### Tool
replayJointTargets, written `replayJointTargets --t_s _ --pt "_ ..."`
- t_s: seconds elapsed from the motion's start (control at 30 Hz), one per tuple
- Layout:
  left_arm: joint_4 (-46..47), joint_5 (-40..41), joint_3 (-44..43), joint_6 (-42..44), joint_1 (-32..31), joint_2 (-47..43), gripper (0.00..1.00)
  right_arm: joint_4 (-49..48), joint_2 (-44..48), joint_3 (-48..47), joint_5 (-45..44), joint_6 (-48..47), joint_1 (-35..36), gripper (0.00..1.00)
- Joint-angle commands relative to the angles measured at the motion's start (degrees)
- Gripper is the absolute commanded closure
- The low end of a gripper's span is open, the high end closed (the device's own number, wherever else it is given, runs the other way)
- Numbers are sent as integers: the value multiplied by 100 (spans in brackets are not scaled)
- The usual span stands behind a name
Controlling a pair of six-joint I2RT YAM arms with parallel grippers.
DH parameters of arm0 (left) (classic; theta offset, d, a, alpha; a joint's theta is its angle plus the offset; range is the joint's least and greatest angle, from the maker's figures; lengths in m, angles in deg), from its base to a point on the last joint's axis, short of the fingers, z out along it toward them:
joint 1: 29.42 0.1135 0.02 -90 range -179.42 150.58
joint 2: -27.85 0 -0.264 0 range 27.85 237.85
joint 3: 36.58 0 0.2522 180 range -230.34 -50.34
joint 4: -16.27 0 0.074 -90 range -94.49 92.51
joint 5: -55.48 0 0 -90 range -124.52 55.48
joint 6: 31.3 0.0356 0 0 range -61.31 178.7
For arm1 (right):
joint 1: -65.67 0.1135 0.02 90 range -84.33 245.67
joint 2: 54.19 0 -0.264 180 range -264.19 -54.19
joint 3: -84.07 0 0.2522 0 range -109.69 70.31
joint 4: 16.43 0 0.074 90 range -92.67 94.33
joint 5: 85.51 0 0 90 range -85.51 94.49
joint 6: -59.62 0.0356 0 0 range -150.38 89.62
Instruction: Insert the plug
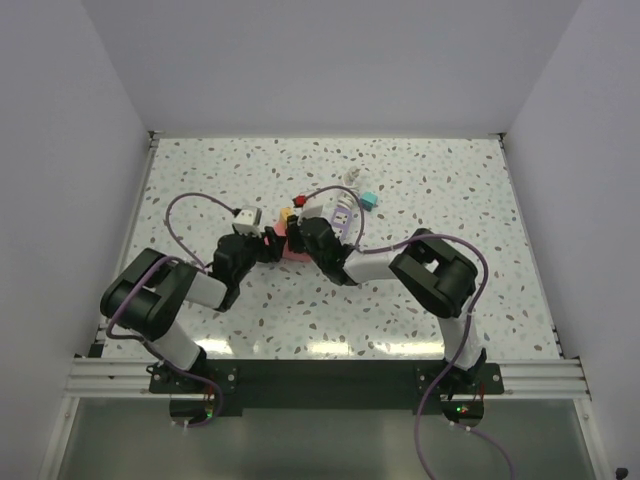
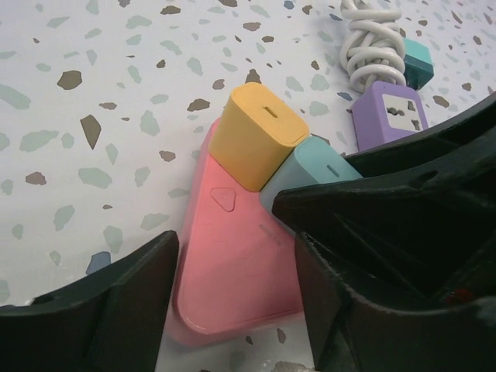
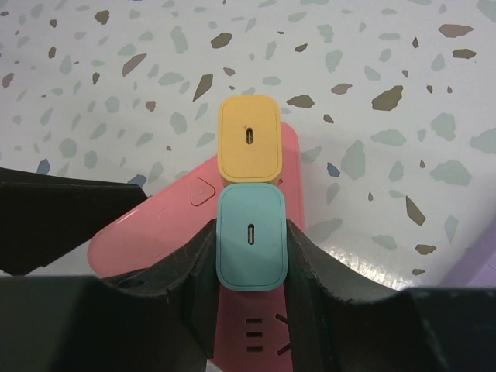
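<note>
A pink power strip (image 2: 232,256) lies flat on the speckled table (image 1: 420,180). A yellow plug (image 3: 249,138) sits plugged into it. A teal plug (image 3: 249,236) stands right beside the yellow one on the strip. My right gripper (image 3: 249,256) is shut on the teal plug, with a finger pressed on each side. My left gripper (image 2: 236,310) has its jaws against both sides of the strip's rounded near end. In the top view both grippers, left (image 1: 268,243) and right (image 1: 300,240), meet over the strip (image 1: 290,254).
A purple socket adapter (image 2: 387,115) with a coiled white cable (image 2: 373,46) and a small teal block (image 2: 418,62) lie just beyond the strip. My left wrist camera is to the left of it. White walls enclose the table.
</note>
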Motion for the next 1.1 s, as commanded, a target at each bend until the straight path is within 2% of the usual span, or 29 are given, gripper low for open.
replayJointTargets --t_s 0.0,0.1,0.2,0.4,1.07 --pt "91 -133 41 -50 -9 -545 29 2525 -661 125 696 124 250 100" --pt "-120 -46 138 -86 -18 -931 16 2657 -652 -94 582 141 224 100" --pt "-296 -1 252 -95 -18 -1310 13 2850 -626 -270 389 185 145 100" --pt "-481 306 384 -68 -18 -1750 12 3149 -494 -376 20 282 5 100" --pt "-552 368 393 -51 -18 -1812 12 3378 16 -227 -491 388 -321 100"
